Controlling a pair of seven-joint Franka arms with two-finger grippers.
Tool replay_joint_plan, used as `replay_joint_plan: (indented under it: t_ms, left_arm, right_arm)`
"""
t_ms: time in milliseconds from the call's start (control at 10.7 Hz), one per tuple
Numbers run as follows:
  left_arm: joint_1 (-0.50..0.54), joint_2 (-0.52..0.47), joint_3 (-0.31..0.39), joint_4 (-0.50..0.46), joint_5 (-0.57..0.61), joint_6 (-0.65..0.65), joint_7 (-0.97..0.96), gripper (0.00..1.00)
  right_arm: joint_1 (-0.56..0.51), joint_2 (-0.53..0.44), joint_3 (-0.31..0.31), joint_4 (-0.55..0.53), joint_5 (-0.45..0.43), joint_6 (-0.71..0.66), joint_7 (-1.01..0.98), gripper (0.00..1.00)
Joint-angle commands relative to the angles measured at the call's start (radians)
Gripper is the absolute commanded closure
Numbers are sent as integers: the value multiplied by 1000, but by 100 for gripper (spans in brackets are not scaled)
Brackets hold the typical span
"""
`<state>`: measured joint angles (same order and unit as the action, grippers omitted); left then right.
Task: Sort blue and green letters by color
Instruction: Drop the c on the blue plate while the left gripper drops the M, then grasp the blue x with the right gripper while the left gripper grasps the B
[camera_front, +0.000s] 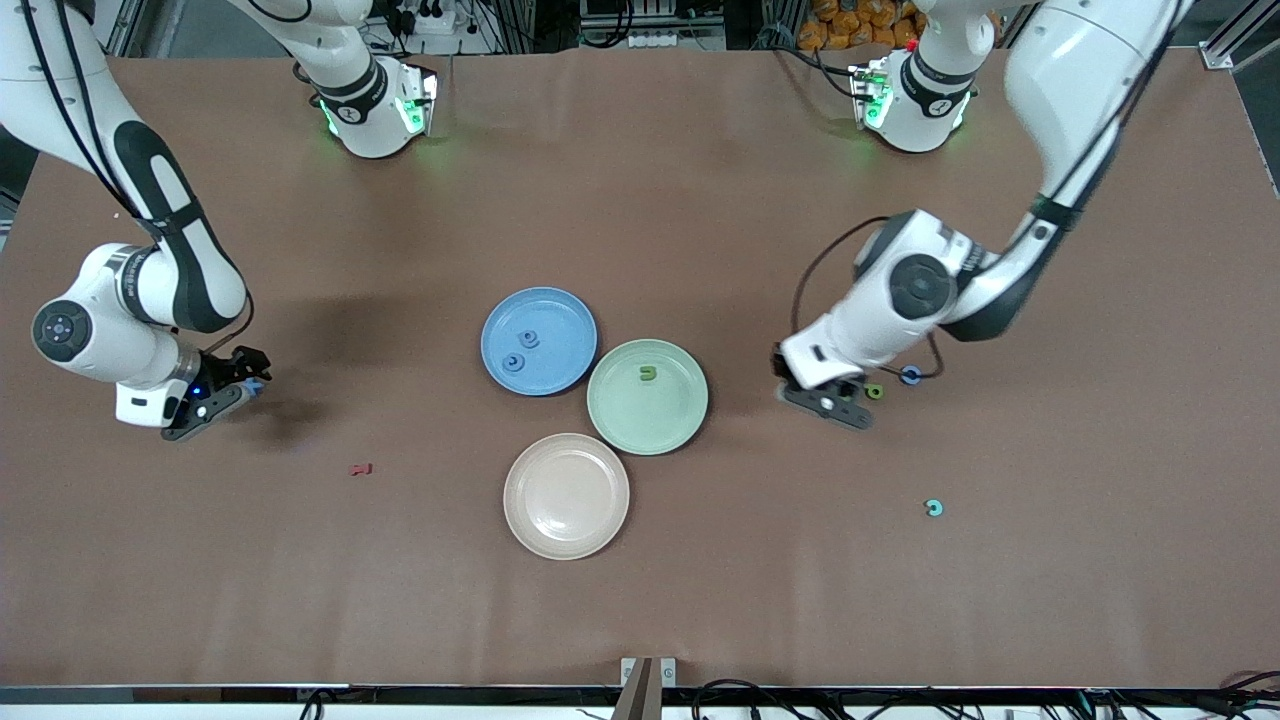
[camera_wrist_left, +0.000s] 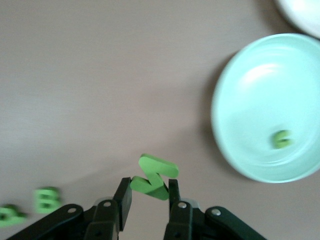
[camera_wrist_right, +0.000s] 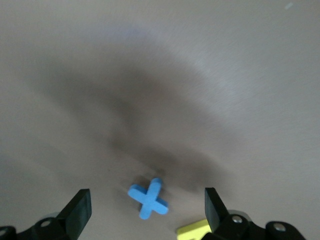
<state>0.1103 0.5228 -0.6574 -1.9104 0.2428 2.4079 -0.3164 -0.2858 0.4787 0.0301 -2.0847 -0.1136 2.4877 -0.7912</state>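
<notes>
Here, the right gripper (camera_front: 225, 395) hangs low over the table at the right arm's end, jaws spread wide and empty, a blue cross (camera_wrist_right: 148, 200) lying on the table between its fingers and a yellow piece (camera_wrist_right: 194, 230) just beside it. A dark red letter (camera_front: 361, 468) lies nearer the camera. At centre, the blue plate (camera_front: 560, 315) holds two blue pieces, the green plate (camera_front: 680, 415) one green letter (camera_front: 648, 374), and the beige plate (camera_front: 567, 495) sits bare. The left gripper (camera_wrist_left: 146, 196) is clamped on a green Z (camera_wrist_left: 154, 176); the green plate lies toward the centre from it, so that carry looks short. Green pieces (camera_wrist_left: 47, 199) and a blue ring (camera_front: 910, 375) lie beside it. No readable writing shows.
</notes>
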Motion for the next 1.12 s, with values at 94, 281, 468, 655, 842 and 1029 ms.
replay_joint_plan:
  t_ms: [94,281,468,655,842,1029]
  left_arm:
    - [-200,60,15,120,-13,-23,-370,78]
    - [-266,114,21,184,-10,-23,-502,71]
    - [-340,131,63,214,-7,-23,-584,42]
    - [-389,128,114,220,-7,-23,-583,0]
    - [-373,109,114,218,-2,-23,-580,0]
    - [-310,68,116,211,15,-106,-528,0]
  right_arm:
    - [-16,-26,22,-153,-11,184,-19,0]
    - [-38,-28,22,-150,-11,185,-83,0]
    - [-49,-29,22,-150,-11,185,-105,0]
    - [-49,-31,22,-149,-11,185,-111,0]
    - [-53,-34,22,-141,-11,185,-184,0]
    - [-59,-37,22,-129,-11,186,-267,0]
